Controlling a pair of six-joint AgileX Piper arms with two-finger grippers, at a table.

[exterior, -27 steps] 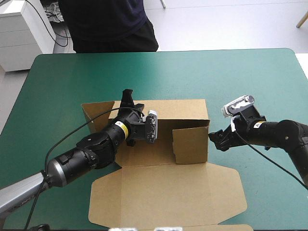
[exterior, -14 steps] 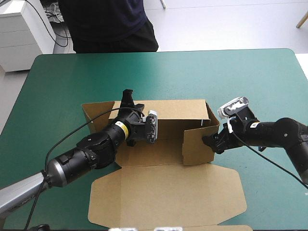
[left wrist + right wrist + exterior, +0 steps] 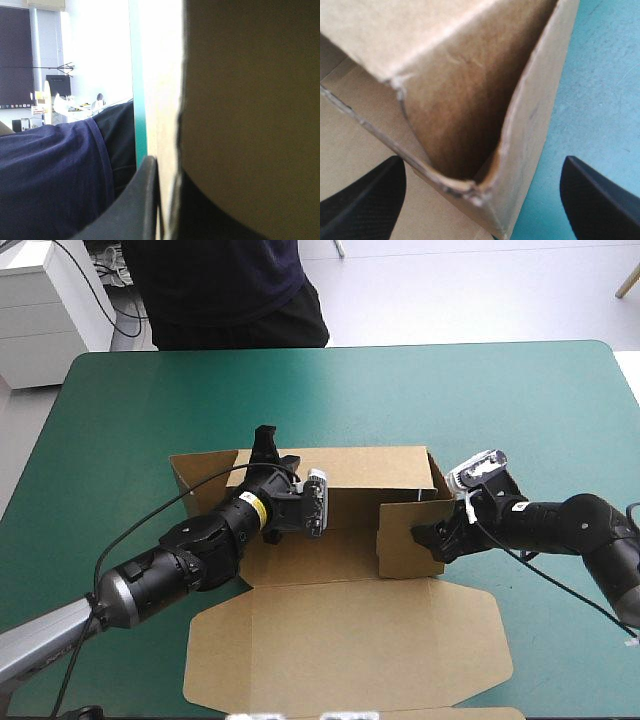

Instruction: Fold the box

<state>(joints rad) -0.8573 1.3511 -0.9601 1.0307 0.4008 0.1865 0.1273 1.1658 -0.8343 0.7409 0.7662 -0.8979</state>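
The bench has a teal-green cover with rounded far corners and fills most of the high view. Beyond its far edge, from 11 to 2 o'clock, lies a pale grey floor (soft, even light). A white drawer cabinet stands at 10 o'clock. A tan wooden strut, kind unclear, shows at 2 o'clock.

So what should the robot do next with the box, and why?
Probably nudge the right gripper inward to stand the side flap square. Its open fingers straddle the flap's folded corner, while the left gripper, shut on the front edge of the box's top panel, steadies it.
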